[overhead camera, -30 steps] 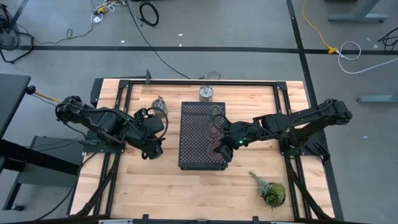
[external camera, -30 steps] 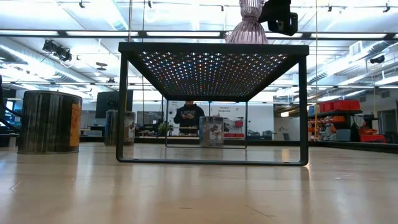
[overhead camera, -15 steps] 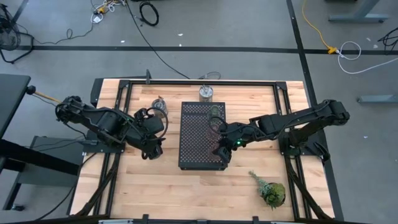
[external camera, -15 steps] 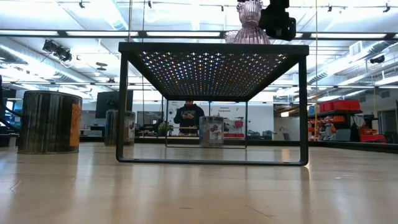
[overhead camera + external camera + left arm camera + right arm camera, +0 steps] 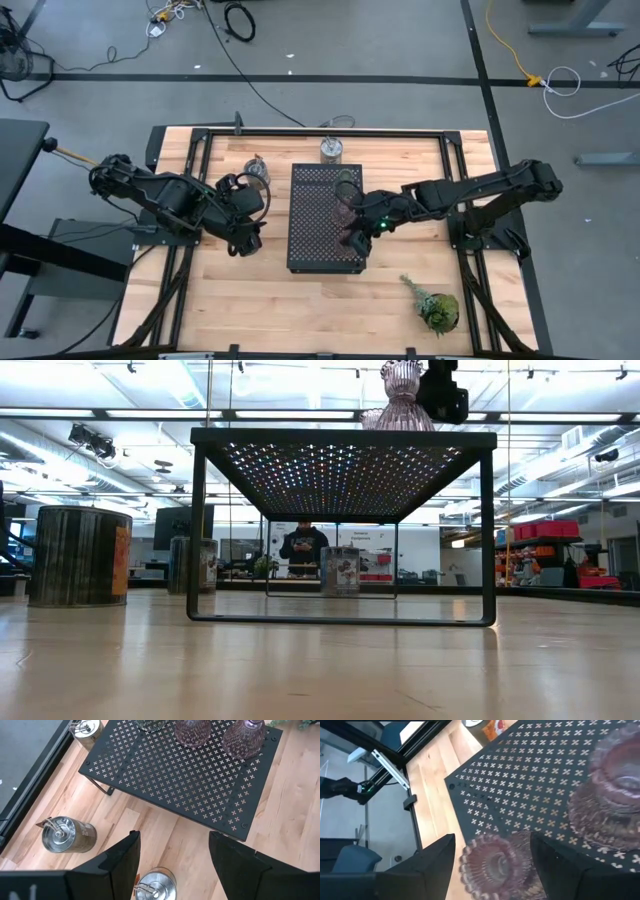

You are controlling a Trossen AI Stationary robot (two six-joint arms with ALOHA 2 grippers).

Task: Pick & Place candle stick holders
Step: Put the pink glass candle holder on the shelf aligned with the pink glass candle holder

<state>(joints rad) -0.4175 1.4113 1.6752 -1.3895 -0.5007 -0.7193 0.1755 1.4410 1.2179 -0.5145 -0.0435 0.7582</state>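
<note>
While the left gripper (image 5: 172,865) is waiting beside the tray (image 5: 312,220), fingers spread and empty, the right gripper (image 5: 492,862) is spreading around a pink holder (image 5: 495,865) standing on the tray, apparently releasing it.

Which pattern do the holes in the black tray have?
Small crosses in rows on the tray; left wrist view.

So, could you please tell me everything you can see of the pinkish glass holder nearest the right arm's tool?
The pinkish-brown ribbed glass candle holder stands upright on the black perforated metal tray, near the tray's front right corner. It is translucent, with a beaded round rim and an open hollow. The right tool sits around it with its fingers spread apart from the glass. A second pinkish holder stands beside it.
</note>
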